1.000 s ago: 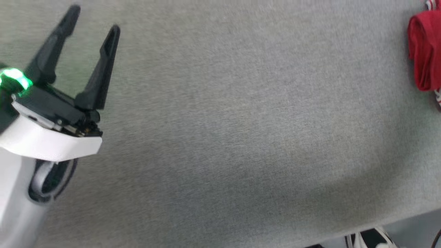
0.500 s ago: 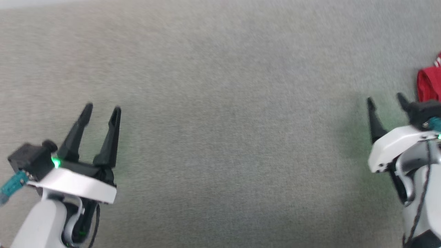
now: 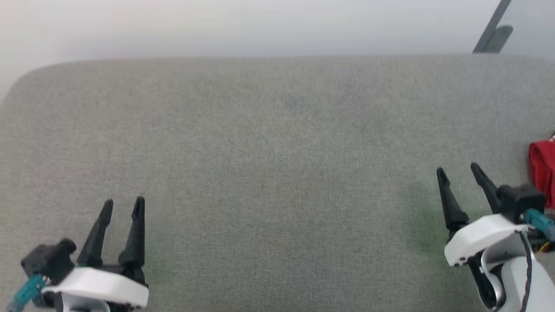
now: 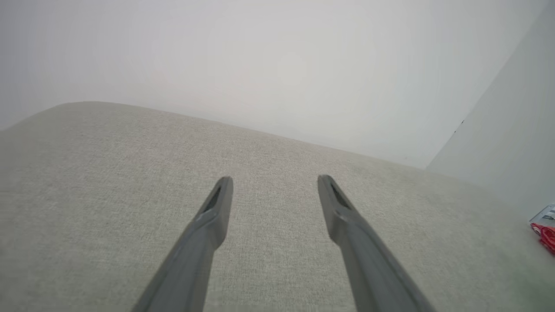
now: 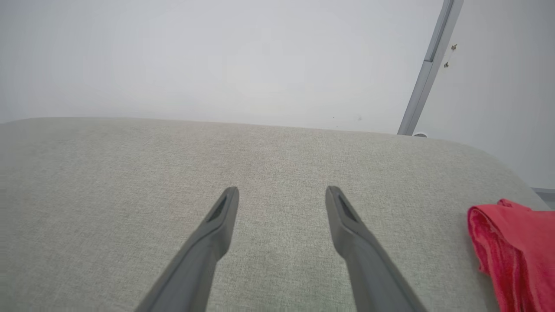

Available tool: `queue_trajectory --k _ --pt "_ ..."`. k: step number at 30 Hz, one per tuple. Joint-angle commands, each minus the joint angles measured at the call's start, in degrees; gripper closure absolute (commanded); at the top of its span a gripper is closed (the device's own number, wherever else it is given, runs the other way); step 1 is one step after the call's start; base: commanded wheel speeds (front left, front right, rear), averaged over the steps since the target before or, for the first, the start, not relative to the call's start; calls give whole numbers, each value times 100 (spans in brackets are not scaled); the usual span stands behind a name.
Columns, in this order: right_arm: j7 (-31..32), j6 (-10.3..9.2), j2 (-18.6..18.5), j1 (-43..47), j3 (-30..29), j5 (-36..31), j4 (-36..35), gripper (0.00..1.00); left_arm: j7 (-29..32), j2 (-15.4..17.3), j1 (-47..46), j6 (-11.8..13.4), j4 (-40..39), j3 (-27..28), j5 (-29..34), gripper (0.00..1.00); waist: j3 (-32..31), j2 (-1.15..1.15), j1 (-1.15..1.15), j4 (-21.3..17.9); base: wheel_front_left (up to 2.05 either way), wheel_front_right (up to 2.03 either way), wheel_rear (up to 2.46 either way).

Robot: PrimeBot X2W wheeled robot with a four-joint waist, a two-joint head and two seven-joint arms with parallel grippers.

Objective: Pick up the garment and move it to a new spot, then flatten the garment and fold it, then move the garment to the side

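- The left gripper (image 3: 124, 200) is seen above the near left part of the grey fabric surface (image 3: 277, 143). Its two dark fingers are spread wide and pointed toward the far edge of that surface.
- Nothing is held by it: in the left wrist view, bare grey fabric is seen through the gap between the fingers.
- A pale wall (image 3: 260, 26) is seen beyond the far edge of the surface, whose far left corner is rounded.
- The right gripper (image 3: 457, 167) is held above the near right part of the surface. Its fingers are likewise parted wide, and nothing is gripped between them.
- A slanted grey bar (image 3: 492, 30) is seen against the wall, past the far right corner of the surface.
- The garment (image 3: 543, 173) is laid on the surface at its right edge, just to the right of the right gripper and clear of its fingers.
- The garment is seen as red cloth folded into a compact, layered packet, and it is cut off by the picture's edge. In the right wrist view a rolled fold is turned toward the gripper.
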Motion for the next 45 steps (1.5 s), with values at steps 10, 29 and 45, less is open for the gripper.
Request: queue_trajectory --k 10,29,45 --pt "-251 -12 114 554 48 341 -354 0 -31 -197 798 14 -285 394 435 0 -604 0 0 30 0 0 0" --pt "-82 -10 643 1803 -728 312 -1693 0 -31 -143 1355 14 -773 550 621 0 -796 0 0 121 0 0 0" --pt "16 -10 723 1828 -710 331 -1862 0 -31 -111 1251 14 -819 494 620 0 -757 0 0 174 0 0 0"
